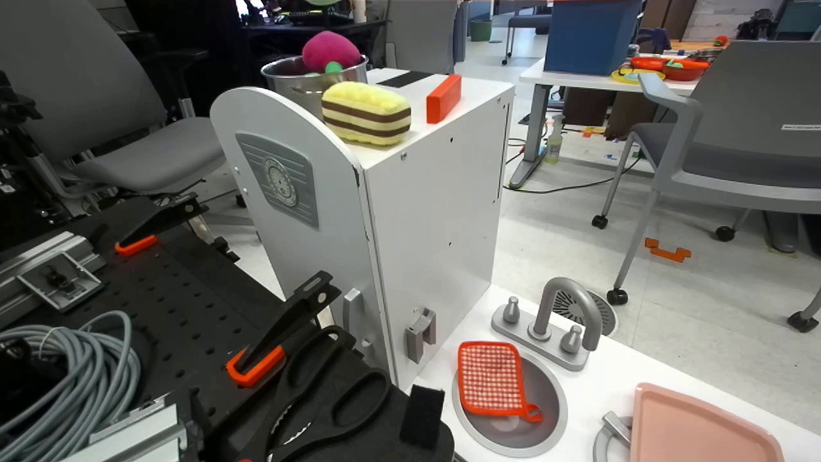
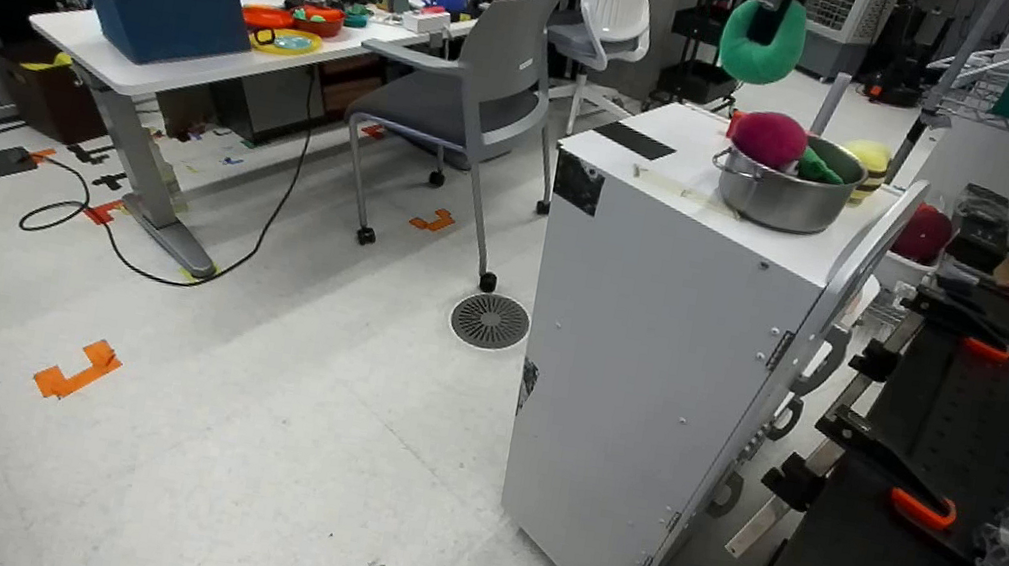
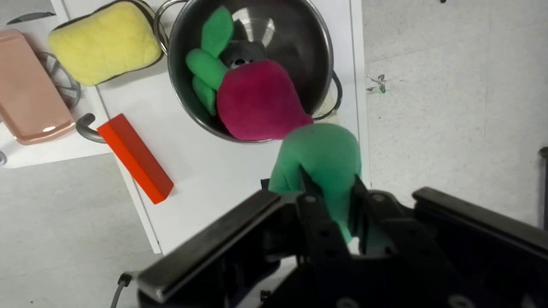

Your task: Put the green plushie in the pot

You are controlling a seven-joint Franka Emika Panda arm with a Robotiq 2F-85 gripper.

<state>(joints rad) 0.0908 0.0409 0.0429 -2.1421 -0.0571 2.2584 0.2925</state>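
The green plushie (image 3: 327, 147) is pinched between the black fingers of my gripper (image 3: 329, 171) in the wrist view. In an exterior view the plushie (image 2: 753, 54) hangs from the gripper (image 2: 770, 23) in the air, above and behind the pot as seen there. The steel pot (image 3: 299, 38) stands on a white cabinet top; it also shows in both exterior views (image 1: 282, 76) (image 2: 770, 202). A magenta-pink plushie (image 3: 261, 100) with green leaf-like parts (image 3: 207, 68) sits in the pot, bulging over the rim nearest the gripper. The plushie and pot are apart in the exterior view.
A yellow block with dark stripes (image 1: 365, 114) stands beside the pot, close to one handle. An orange-red block (image 3: 136, 158) lies on the white cabinet top (image 3: 205, 171). A sink with faucet (image 1: 564, 308) and a pink tray (image 1: 699, 423) are lower down beside the cabinet.
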